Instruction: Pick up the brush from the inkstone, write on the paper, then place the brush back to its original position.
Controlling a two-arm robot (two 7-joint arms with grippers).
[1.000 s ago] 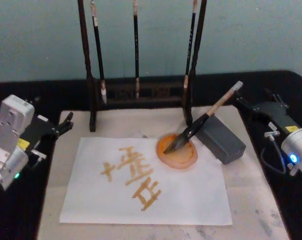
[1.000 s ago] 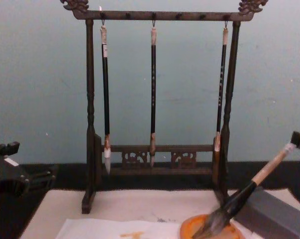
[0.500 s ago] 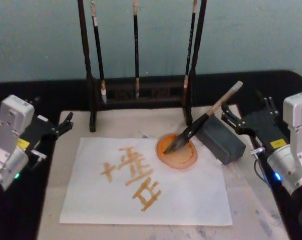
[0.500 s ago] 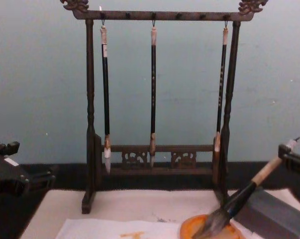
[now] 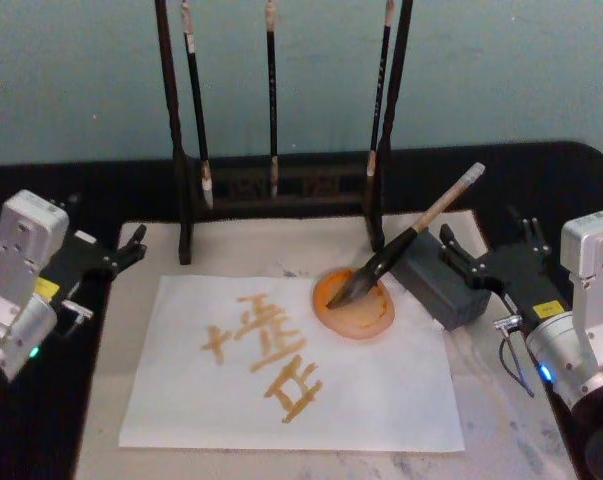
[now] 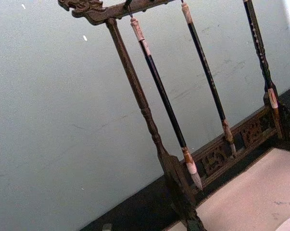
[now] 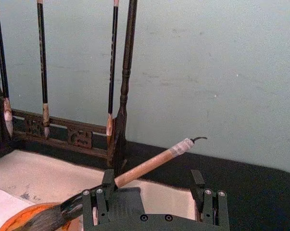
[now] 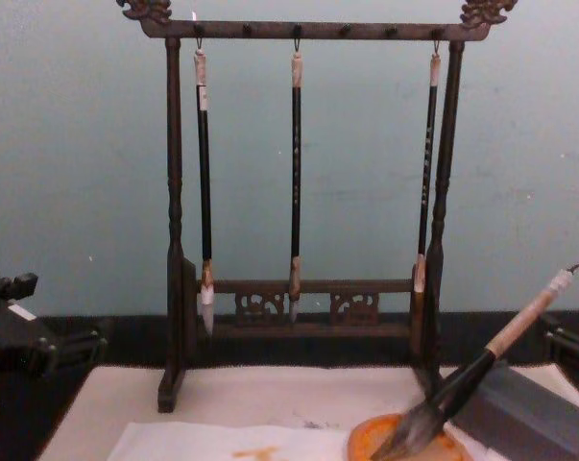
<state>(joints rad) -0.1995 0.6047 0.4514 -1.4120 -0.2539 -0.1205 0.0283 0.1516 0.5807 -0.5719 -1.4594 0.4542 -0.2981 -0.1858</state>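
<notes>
Brush [image 5: 406, 243] lying slanted near right rear of felt mat [image 5: 501, 400], bristles down in orange inkstone [image 5: 354, 304], handle propped across grey block [image 5: 443, 278], white cap up and to the right. Inkstone touching right rear corner of paper [image 5: 381, 385], orange characters already on sheet. Likely light and stiff along handle, bristles soft and wet with ink, so prone to drip or smear; lacquered handle probably a bit slippery. Best hold judged at pale tan section above black ferrule, clear of block. Right pincer [image 5: 488, 251] released, fingers spread wide, low at right edge of counter just beyond block, touching nothing; in right wrist view tan handle passing over left finger [image 7: 102, 201] toward gap, not yet between pads. Left pincer [image 5: 129, 247] parked at left edge of counter, well apart from paper, fingers look apart, holding nothing. Rack [image 5: 281, 185] with three thin brushes at rear edge, untouched. Judged stage: approach for pick-up, grasp not yet made.
</notes>
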